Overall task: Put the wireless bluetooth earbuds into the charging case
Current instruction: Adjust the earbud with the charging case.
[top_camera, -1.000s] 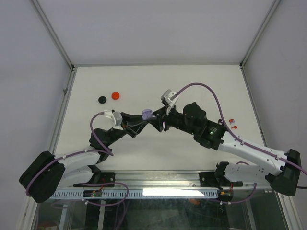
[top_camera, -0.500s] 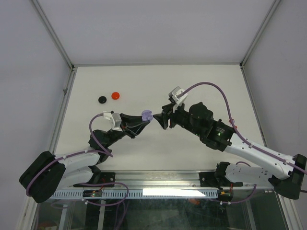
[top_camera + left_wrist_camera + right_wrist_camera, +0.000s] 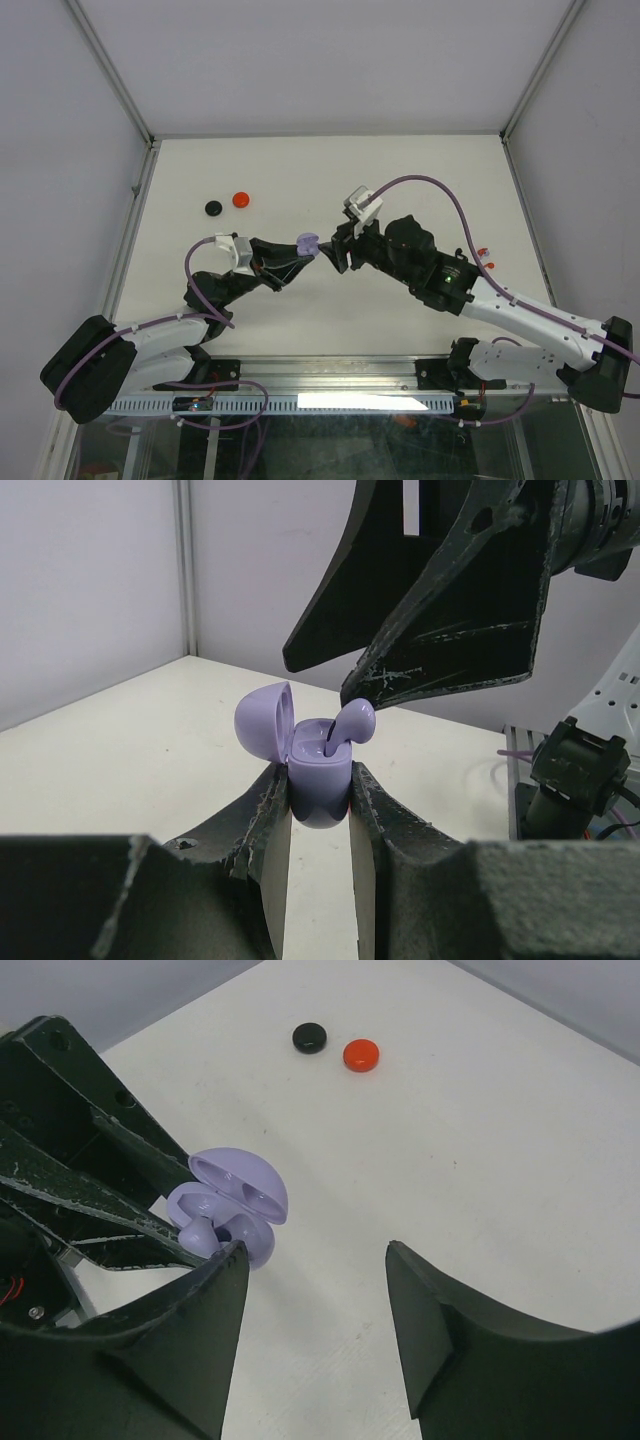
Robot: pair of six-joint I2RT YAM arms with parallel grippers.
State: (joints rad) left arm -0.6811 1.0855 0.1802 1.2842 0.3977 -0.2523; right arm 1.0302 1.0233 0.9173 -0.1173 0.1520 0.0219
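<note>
White table (image 3: 420,170): L end effector (image 3: 318,785) clamps open lilac case (image 3: 232,1210); R end effector (image 3: 318,1260) released

Bright, even overhead light, soft shadows (wrist views blur up close).

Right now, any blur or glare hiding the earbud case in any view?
Left wrist: charging case and earbud sharp, left fingers softer toward the bottom edge. Right wrist: case sharp, right fingers dark with little detail. Top external: glare strip on the near rail, away from the case; case small.
</note>
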